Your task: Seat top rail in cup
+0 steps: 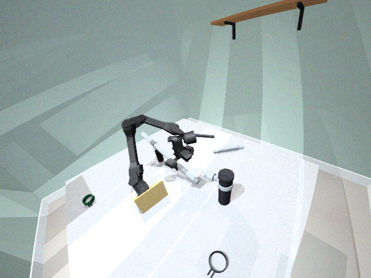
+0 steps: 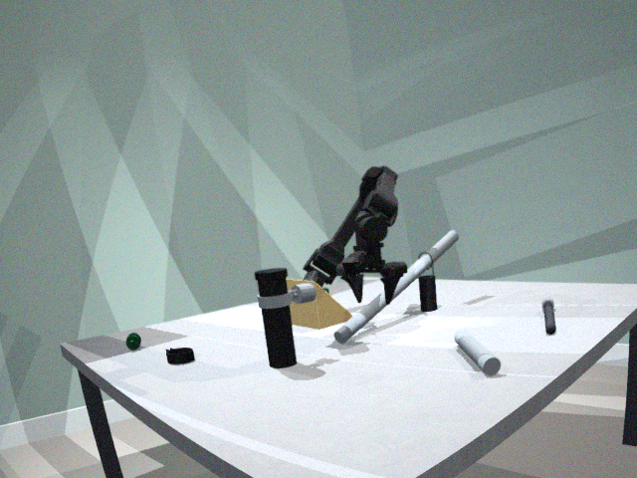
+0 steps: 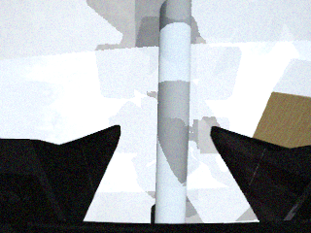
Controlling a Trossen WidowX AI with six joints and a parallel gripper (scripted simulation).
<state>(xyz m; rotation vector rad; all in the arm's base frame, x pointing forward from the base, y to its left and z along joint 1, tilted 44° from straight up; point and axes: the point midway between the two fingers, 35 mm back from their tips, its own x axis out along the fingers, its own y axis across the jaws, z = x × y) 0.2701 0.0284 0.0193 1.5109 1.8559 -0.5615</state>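
Observation:
The pale grey rail (image 1: 187,173) (image 2: 359,320) (image 3: 174,58) slants through the wire loop (image 2: 432,263) above the short black post (image 1: 159,155) (image 2: 428,294); its lower end is down at the table. The big black post (image 1: 224,196) (image 2: 279,337) stands upright. Its grey brace band (image 1: 225,188) (image 2: 274,301) sits near the post cap, with the cup (image 1: 210,175) (image 2: 305,293) on the side toward the rail. The rail's lower end is outside and below the cup. My gripper (image 2: 373,301) (image 3: 165,129) is open, fingers down over the rail's middle, with gaps on both sides in the wrist view.
A yellow wedge (image 1: 151,197) (image 2: 318,311) (image 3: 287,118) is by the arm's base. A loose grey tube (image 1: 228,148) (image 2: 476,352) and a dark rod (image 1: 205,135) (image 2: 548,316) lie beyond the rail. A green ring (image 1: 89,201) (image 2: 133,341) and a black ring (image 1: 218,271) (image 2: 179,356) lie farther off.

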